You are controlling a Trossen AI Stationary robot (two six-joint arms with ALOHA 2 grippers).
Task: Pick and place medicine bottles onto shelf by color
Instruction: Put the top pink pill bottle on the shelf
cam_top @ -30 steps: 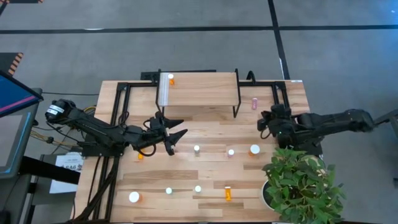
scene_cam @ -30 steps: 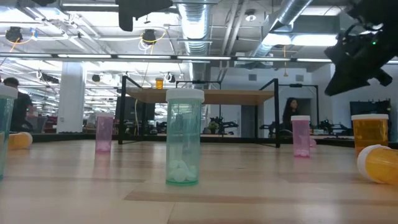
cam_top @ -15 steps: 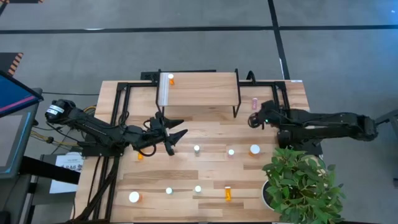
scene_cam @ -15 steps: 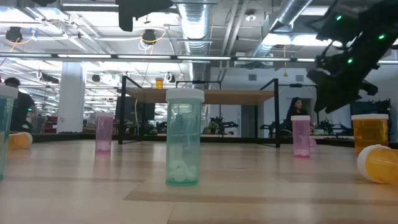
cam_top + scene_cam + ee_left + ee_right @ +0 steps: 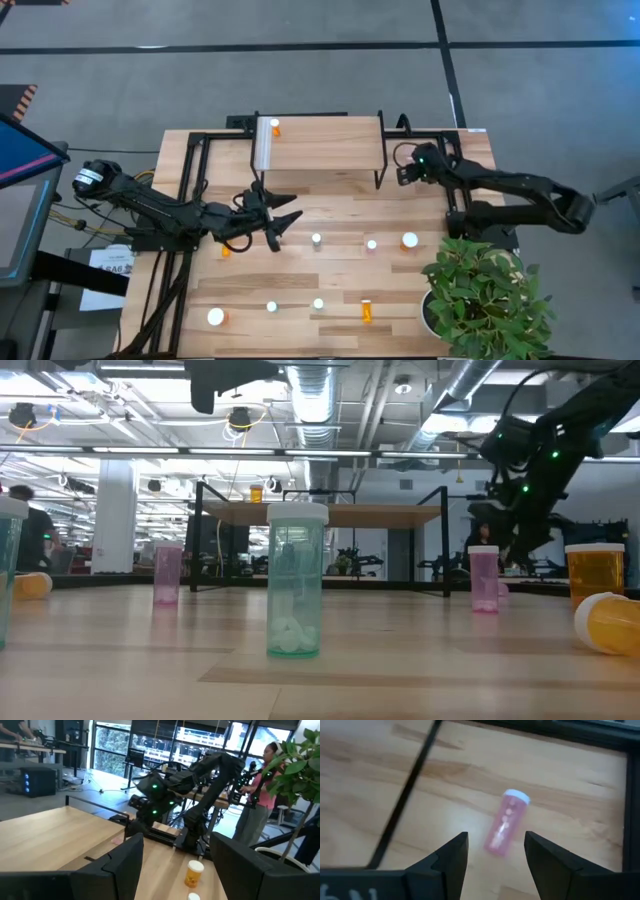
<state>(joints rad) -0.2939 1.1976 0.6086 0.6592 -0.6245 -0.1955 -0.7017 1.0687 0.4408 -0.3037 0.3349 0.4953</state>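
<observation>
My right gripper (image 5: 495,852) hangs fingers apart over the fallen pink bottle (image 5: 505,822), its long axis pointing toward one o'clock; left gripper (image 5: 283,222) waits open.

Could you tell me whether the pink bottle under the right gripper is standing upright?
No, the pink bottle lies on its side on the tabletop.

Pretty evenly lit by bright ceiling strip lights (image 5: 150,450), soft shadows, mild glare on the counter (image 5: 470,827). The pink bottle (image 5: 505,822) looks motion-blurred in the right wrist view.
</observation>
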